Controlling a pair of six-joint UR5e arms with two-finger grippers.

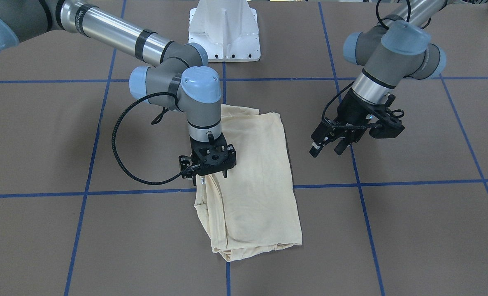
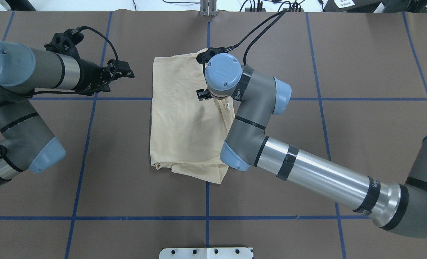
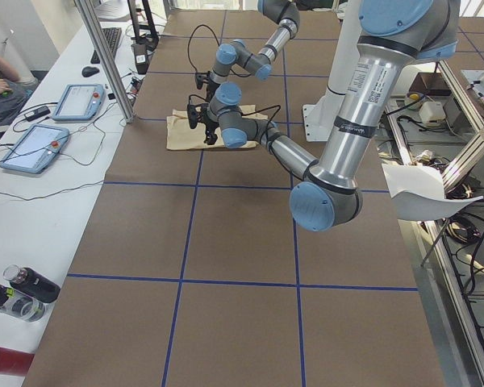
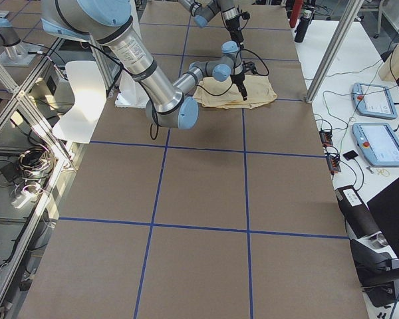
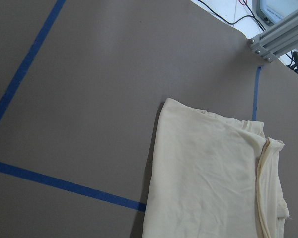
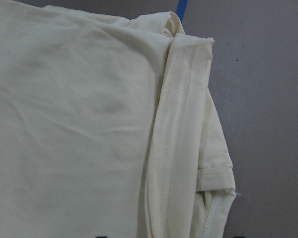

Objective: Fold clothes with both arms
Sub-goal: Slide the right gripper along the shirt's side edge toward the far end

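Note:
The clothes are one pale cream-yellow shirt (image 1: 256, 181), folded into a long rectangle on the brown table (image 2: 184, 118). My right gripper (image 1: 210, 177) points straight down over the shirt's edge on the robot's right. Its fingers stand apart and pinch no cloth. In the overhead view the right wrist (image 2: 222, 72) hides that gripper. The right wrist view shows layered hems and folds of the shirt (image 6: 79, 124) close below. My left gripper (image 1: 327, 150) hangs open in the air, clear of the shirt's other long side (image 2: 121, 72). The left wrist view shows the shirt (image 5: 208, 173) with its stacked edges.
Blue tape lines (image 1: 392, 183) divide the table into squares. The white pedestal base (image 1: 224, 33) stands at the robot's side of the table. Beyond the far edge are an aluminium post (image 3: 105, 60), two control tablets (image 3: 32, 145) and bottles (image 3: 24, 290).

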